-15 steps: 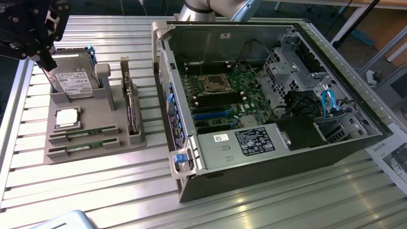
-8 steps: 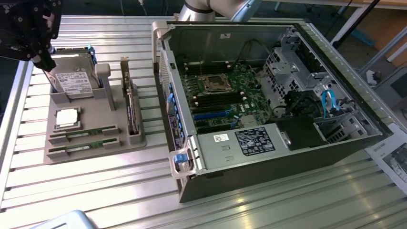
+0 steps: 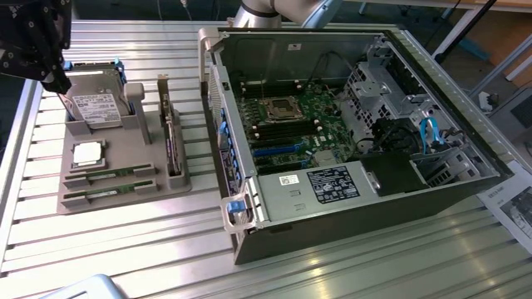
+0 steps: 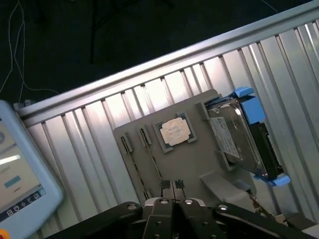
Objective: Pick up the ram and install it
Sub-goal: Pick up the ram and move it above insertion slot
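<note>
Two slim green ram sticks (image 3: 108, 176) (image 3: 108, 192) lie side by side in slots at the near end of a grey holder tray (image 3: 124, 202). In the wrist view they are thin strips (image 4: 155, 167) (image 4: 139, 177) running beside the silver processor chip (image 4: 174, 132). My black gripper (image 3: 57, 81) hangs high over the tray's far corner, close to the hard drive (image 3: 96, 107). Its fingertips (image 4: 172, 185) are pressed together with nothing between them, well above the sticks.
An open computer case (image 3: 349, 124) with its motherboard (image 3: 291, 128) exposed stands at the exterior view's right. An upright expansion card (image 3: 166, 124) sits on the tray's case-side edge. A white tablet (image 4: 20, 184) lies on the ribbed metal table (image 3: 124, 249), whose edge (image 4: 149, 64) drops off to a dark floor.
</note>
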`<state>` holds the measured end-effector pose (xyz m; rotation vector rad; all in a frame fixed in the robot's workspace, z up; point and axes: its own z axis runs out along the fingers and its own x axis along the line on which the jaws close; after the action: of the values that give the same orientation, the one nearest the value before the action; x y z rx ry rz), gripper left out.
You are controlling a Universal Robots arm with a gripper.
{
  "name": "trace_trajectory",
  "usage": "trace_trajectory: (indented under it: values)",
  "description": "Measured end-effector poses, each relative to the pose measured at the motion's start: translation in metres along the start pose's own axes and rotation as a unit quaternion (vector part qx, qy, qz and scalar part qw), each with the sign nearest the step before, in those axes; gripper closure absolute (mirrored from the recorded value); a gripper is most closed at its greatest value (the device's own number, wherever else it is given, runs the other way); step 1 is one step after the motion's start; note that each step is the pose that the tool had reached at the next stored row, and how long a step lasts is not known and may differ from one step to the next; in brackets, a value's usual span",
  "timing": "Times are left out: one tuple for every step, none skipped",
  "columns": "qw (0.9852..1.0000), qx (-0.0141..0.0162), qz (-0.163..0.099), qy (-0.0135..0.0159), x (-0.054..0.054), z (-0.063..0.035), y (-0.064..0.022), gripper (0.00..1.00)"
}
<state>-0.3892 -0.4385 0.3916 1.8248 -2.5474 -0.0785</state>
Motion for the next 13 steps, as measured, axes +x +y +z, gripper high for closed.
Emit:
trace_trajectory:
  values:
    - [1.0000,-0.0003,-0.008,0.0004,0.0000,0.0000,0.0000,0.90]
    - [0.9998,-0.0005,-0.019,0.0009,0.0000,0.0000,0.0000,0.90]
    - [0.9996,-0.0008,-0.028,0.0013,0.0000,0.0000,0.0000,0.90]
    - [0.9990,-0.0013,-0.046,0.0021,0.0000,0.0000,0.0000,0.90]
    - [0.9984,-0.0016,-0.056,0.0026,0.0000,0.0000,0.0000,0.90]
    - [0.9977,-0.0019,-0.068,0.0032,0.0000,0.0000,0.0000,0.90]
    - [0.9967,-0.0023,-0.081,0.0038,0.0000,0.0000,0.0000,0.90]
    - [0.9959,-0.0025,-0.090,0.0042,0.0000,0.0000,0.0000,0.90]
    - [0.9945,-0.0029,-0.105,0.0049,0.0000,0.0000,0.0000,0.90]
    - [0.9932,-0.0032,-0.116,0.0055,0.0000,0.0000,0.0000,0.90]
    - [0.9920,-0.0035,-0.126,0.0059,0.0000,0.0000,0.0000,0.90]
    - [0.9907,-0.0038,-0.136,0.0064,0.0000,0.0000,0.0000,0.90]
    - [0.9896,-0.0040,-0.144,0.0068,0.0000,0.0000,0.0000,0.90]
